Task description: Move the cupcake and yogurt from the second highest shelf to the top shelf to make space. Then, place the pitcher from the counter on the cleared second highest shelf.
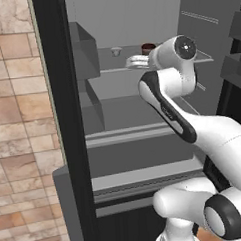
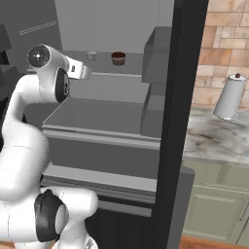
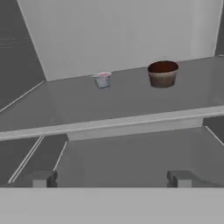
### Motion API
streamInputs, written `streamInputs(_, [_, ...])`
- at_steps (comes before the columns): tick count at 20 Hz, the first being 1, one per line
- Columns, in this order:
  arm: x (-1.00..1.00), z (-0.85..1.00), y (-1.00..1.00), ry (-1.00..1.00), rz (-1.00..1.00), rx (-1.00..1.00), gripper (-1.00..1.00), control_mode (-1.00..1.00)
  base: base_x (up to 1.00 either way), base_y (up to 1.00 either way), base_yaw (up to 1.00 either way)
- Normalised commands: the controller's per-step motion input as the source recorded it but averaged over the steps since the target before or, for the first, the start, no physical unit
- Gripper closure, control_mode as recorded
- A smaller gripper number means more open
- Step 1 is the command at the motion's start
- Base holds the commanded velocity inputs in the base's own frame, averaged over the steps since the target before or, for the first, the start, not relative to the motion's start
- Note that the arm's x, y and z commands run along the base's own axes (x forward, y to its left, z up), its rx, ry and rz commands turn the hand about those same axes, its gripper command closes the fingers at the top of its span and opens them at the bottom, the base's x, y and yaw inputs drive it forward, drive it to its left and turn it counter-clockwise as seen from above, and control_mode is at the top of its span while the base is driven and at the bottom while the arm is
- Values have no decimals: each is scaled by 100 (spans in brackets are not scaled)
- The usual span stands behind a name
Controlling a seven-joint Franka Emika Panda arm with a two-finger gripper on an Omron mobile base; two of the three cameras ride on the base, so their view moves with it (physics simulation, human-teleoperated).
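1. Open fridge ahead; cupcake [image 3: 162,73] and yogurt [image 3: 103,80] standing upright on one grey shelf panel, well apart from each other, the yogurt further left in the hand view, both toward the back wall.
2. No panel visible above that one in either base view, only bare back wall, so judged to be the top shelf [image 3: 131,103]. If so, first half of the task done: both small items up where they belong.
3. Second highest shelf [image 2: 97,114] just below, flat and bare across its visible part, which fits a cleared space ready for the jug.
4. Pincer [image 3: 111,178] with jaws wide apart and nothing between them, held in front of the top shelf's pale front edge and a little below it, touching neither the cupcake nor the yogurt.
5. Left to do, by this reading: the whole pitcher step. That means a turn away from the fridge to the desk [image 2: 219,138], a grasp on the pitcher, a carry back, and a placing on the second highest shelf.
6. On the marble desk beside the fridge in the right base view, a tall white cylinder with a dark knob [image 2: 230,97]. Not the pitcher and not to be mistaken for it.
7. Rough standing: about halfway, with the bulkier and more awkward item not yet handled.
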Motion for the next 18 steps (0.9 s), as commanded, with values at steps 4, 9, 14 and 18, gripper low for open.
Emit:
streamInputs(4, [-92, -2, 0, 36, 0, -3, -100, -100, 0, 0, 0])
streamInputs(9, [-100, -90, 0, 10, 5, -11, -100, -100, 0, 0, 0])
streamInputs(14, [-100, -100, -15, 0, 10, -6, -100, -100, 0, 0, 0])
streamInputs(18, [-53, -37, -13, -2, 13, 0, -100, -100, 0, 0, 0])
